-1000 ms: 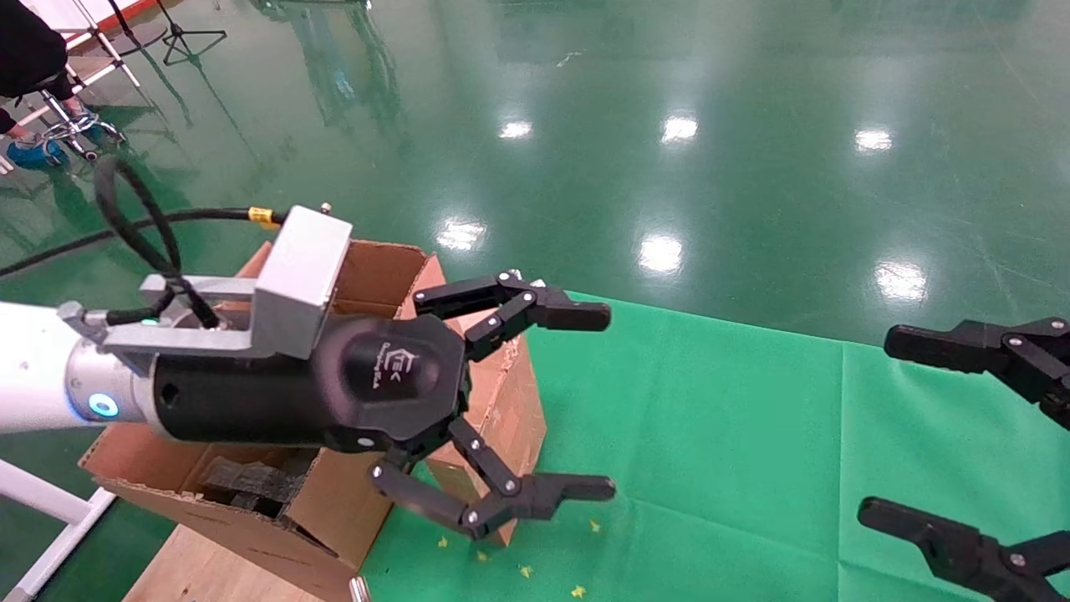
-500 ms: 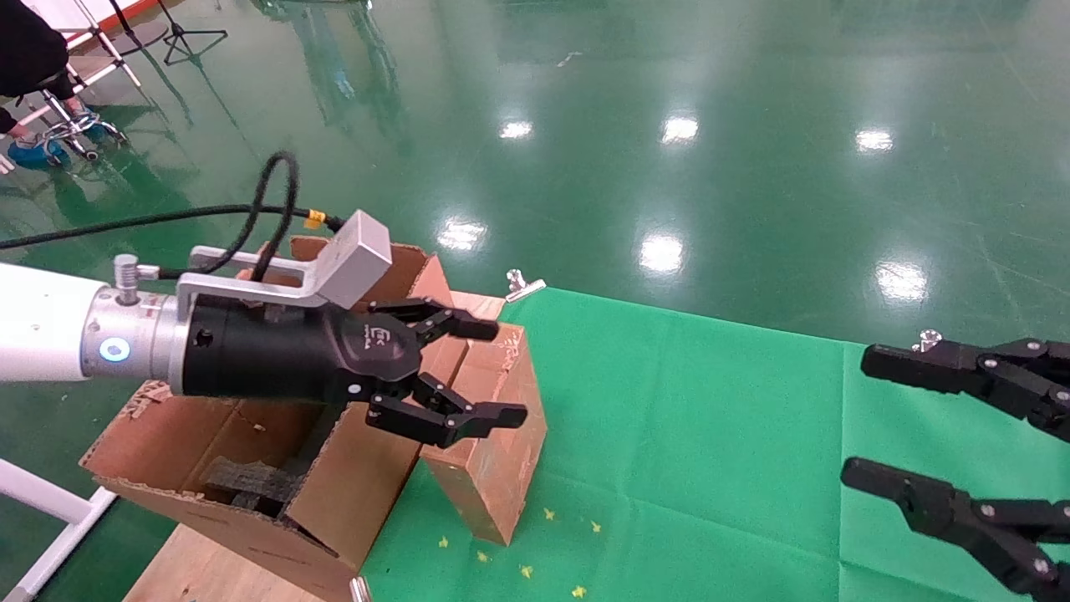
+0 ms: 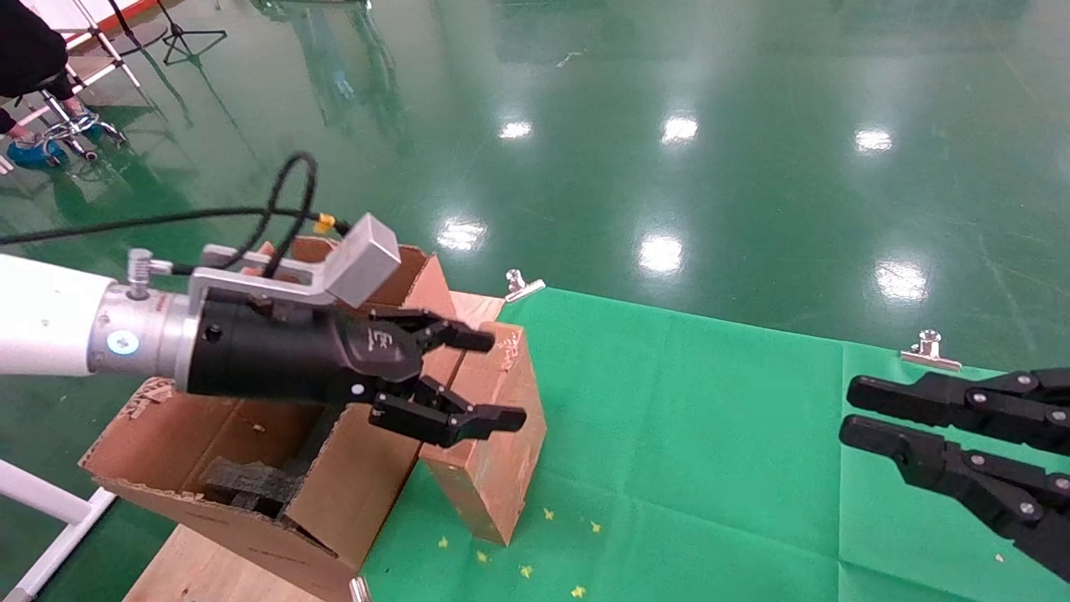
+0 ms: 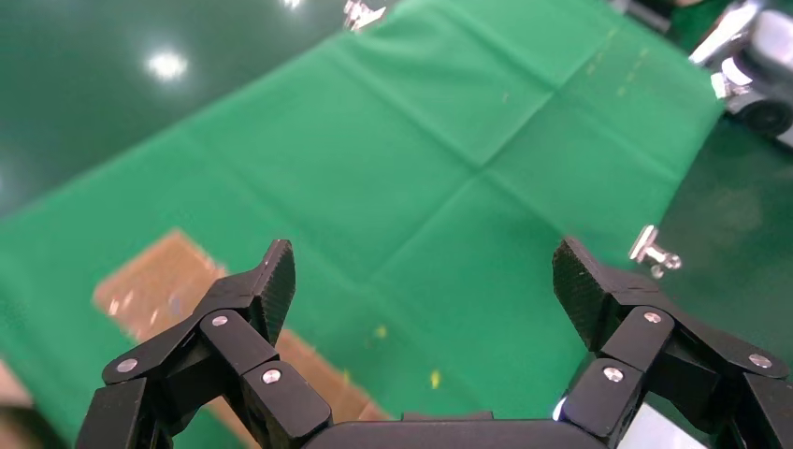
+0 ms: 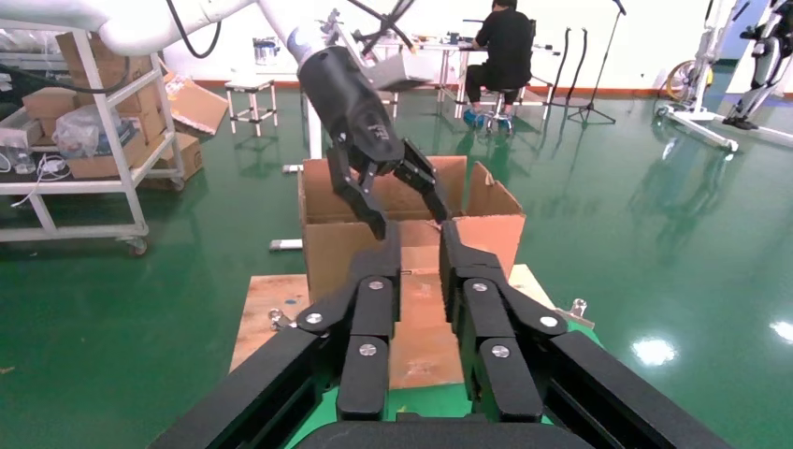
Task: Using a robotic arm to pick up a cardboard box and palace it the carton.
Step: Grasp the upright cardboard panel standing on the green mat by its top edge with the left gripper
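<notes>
The small brown cardboard box (image 3: pixel 493 456) stands on end on the green cloth, touching the carton's right wall. It also shows in the left wrist view (image 4: pixel 154 281) and the right wrist view (image 5: pixel 496 245). The carton (image 3: pixel 343 502) is open, with upright flaps and dark foam pieces (image 3: pixel 251 481) inside. The robotic arm's left gripper (image 3: pixel 501 378) hovers open just above the box's top, empty; the left wrist view (image 4: pixel 423 269) shows its jaws wide apart. My right gripper (image 3: pixel 848 410) is low at the right over the cloth, fingers close together, holding nothing.
The green cloth (image 3: pixel 710 435) covers the table, held by metal clips (image 3: pixel 522 286) (image 3: pixel 929 351). A wooden board (image 3: pixel 217 568) lies under the carton. A seated person (image 3: pixel 25 50) and stands are far back left on the green floor.
The left gripper drew back and down to just above the small box, its jaws narrowing. The right gripper's fingers closed from wide apart to nearly together.
</notes>
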Robot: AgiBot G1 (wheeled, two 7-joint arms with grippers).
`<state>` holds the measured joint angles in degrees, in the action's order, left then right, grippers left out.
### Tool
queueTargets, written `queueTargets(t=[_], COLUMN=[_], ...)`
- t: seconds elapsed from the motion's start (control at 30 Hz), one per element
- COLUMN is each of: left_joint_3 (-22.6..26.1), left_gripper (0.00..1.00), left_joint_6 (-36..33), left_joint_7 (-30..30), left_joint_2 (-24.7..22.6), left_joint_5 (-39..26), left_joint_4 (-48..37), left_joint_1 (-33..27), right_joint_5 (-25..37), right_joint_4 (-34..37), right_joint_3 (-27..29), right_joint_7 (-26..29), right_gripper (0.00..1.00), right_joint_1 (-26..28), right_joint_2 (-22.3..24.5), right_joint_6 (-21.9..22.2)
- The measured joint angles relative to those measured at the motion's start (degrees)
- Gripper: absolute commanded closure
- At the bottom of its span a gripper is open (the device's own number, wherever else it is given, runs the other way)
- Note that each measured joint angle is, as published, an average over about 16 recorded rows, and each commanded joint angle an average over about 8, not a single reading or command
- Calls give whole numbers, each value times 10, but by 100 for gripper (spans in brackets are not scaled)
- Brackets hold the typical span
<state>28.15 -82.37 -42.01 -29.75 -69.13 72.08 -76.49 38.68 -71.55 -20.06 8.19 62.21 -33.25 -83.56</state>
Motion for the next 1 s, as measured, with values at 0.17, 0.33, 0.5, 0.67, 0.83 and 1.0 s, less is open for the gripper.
queueTargets(t=[0.17,0.33,0.5,0.67,0.83,1.0], left_joint_3=[29,63,97,132,165,194], left_gripper=[0,0,0,0,0,0], left_joint_6=[-14,-35,-56,-72,-77,-76], left_joint_7=[-82,-177,-253,-303,-330,-345], left_joint_2=[-15,-39,-65,-89,-104,-114], left_joint_5=[-60,-131,-189,-225,-241,-250], left_joint_4=[3,9,15,14,8,5], left_joint_1=[-39,-88,-130,-160,-178,-189], right_joint_5=[0,0,0,0,0,0], right_joint_4=[0,0,0,0,0,0], right_joint_3=[0,0,0,0,0,0], right_joint_7=[0,0,0,0,0,0], right_gripper=[100,100,100,100,100,86], right_joint_1=[0,0,0,0,0,0], right_joint_2=[0,0,0,0,0,0], right_joint_6=[0,0,0,0,0,0])
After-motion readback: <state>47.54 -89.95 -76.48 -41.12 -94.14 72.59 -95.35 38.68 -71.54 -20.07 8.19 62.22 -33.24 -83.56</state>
